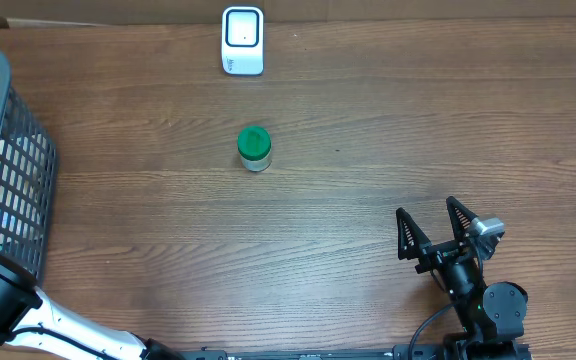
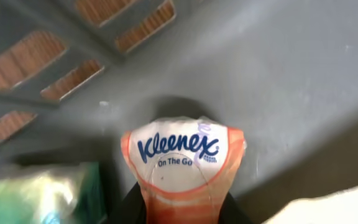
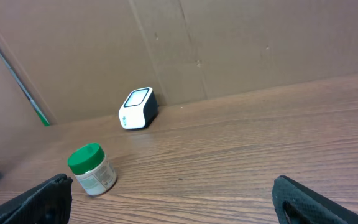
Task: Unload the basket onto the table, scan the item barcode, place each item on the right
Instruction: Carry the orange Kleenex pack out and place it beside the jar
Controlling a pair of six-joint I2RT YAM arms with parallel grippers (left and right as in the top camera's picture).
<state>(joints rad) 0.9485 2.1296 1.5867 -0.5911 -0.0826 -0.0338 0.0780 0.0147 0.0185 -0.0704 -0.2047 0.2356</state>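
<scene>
Left jaws pinch the Kleenex pack (image 2: pixel 179 155) in the basket (image 2: pixel 291 68); right jaws gape empty.

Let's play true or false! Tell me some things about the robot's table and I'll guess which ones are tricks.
1. The jar has a green lid. True.
2. The right gripper is squeezing the jar. False: it is open, empty and apart from the jar.
3. The Kleenex pack sits between the fingers of the left gripper. True.
4. The white scanner is inside the basket. False: it stands on the table, near the far edge.
</scene>
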